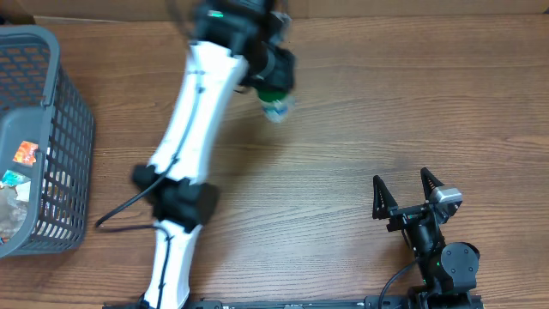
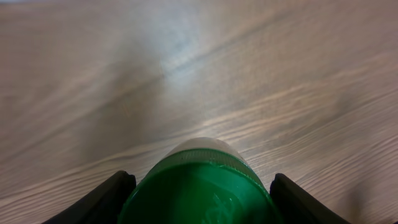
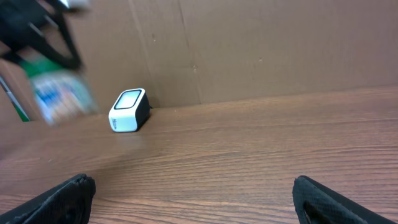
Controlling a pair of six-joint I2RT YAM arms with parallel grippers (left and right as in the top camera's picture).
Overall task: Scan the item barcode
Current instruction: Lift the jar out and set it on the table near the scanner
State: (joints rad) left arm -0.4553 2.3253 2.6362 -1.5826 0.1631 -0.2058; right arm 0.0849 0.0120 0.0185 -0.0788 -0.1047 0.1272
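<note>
The item is a green container [image 1: 273,96] with a white and blue label, held above the table at the back. My left gripper [image 1: 268,77] is shut on it. In the left wrist view its round green end [image 2: 202,190] fills the space between the two black fingers [image 2: 106,199]. The right wrist view shows it blurred at the far left [image 3: 61,94]. No barcode can be made out. My right gripper [image 1: 410,193] rests near the front right, open and holding nothing [image 3: 196,199].
A small white and black scanner box [image 3: 129,111] stands against the brown cardboard wall [image 3: 261,50] at the back. A grey mesh basket [image 1: 60,129] with several packets stands at the left edge. The left arm's cable [image 1: 120,210] trails over the table.
</note>
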